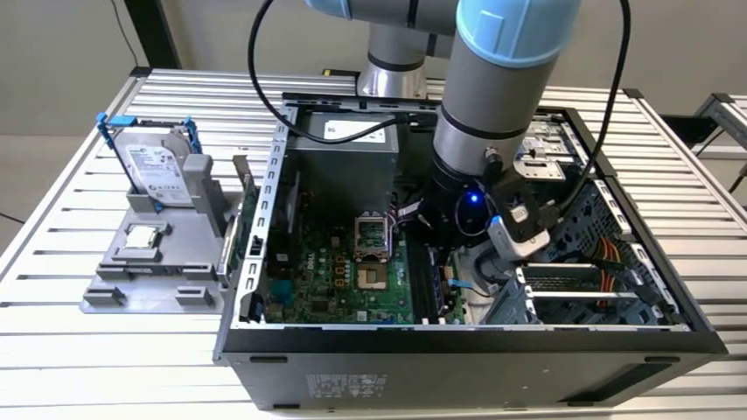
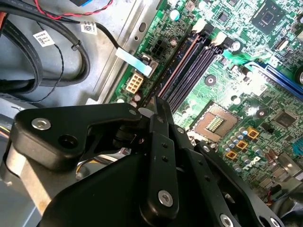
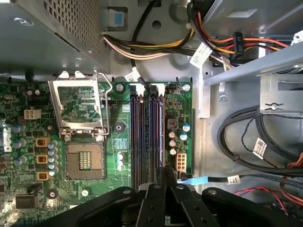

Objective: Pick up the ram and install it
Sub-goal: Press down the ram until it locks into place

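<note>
Black metal makes the big computer case (image 1: 467,337), which lies open on a table (image 1: 105,367) of silver slats. The arm (image 1: 491,96) reaches down into it. Inside is the green board (image 3: 118,142), and on it run the long dark slots (image 3: 147,137), side by side. One holds a ram stick; the others look empty to me. The claw (image 3: 165,171) hangs just above one end of these slots. In both wrist views its two fingers (image 2: 158,106) look pressed together, and I see nothing between them. Outside the case, on the exterior view's left, a grey holder (image 1: 152,262) sits on the table. A thin card stands on its edge there, close to the case wall. I think this is an expansion card, not the ram, but it is too small to be sure. A ram stick is light, stiff and flat. It is easy to hurt, so it is best held by its two long flat sides near the middle, away from the chips' bottom edge.
</note>
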Robot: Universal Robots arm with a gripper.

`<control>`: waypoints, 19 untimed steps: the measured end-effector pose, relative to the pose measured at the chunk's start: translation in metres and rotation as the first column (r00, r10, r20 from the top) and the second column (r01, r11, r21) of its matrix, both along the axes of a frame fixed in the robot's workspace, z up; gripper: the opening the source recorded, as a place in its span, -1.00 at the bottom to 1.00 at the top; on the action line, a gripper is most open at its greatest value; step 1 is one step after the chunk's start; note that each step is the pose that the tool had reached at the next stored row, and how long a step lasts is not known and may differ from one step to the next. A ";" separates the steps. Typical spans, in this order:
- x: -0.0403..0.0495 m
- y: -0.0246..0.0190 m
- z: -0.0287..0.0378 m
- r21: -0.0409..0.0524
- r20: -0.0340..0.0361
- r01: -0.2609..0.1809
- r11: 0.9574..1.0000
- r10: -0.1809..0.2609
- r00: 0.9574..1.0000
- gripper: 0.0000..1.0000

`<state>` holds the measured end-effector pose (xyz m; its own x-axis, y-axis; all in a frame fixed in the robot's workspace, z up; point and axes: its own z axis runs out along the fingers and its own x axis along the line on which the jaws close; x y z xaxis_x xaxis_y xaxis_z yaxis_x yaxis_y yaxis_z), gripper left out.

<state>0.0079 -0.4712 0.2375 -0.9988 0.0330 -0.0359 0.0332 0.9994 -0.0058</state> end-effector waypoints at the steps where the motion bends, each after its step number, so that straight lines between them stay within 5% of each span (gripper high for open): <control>1: 0.0000 0.0000 0.0001 0.000 0.000 0.000 1.000 0.000 1.000 -1.00; 10: 0.0000 0.0000 0.0010 0.000 0.000 -0.003 1.000 0.003 1.000 -1.00; 19: 0.0000 0.0000 0.0009 0.000 0.000 -0.092 0.996 0.092 0.996 -1.00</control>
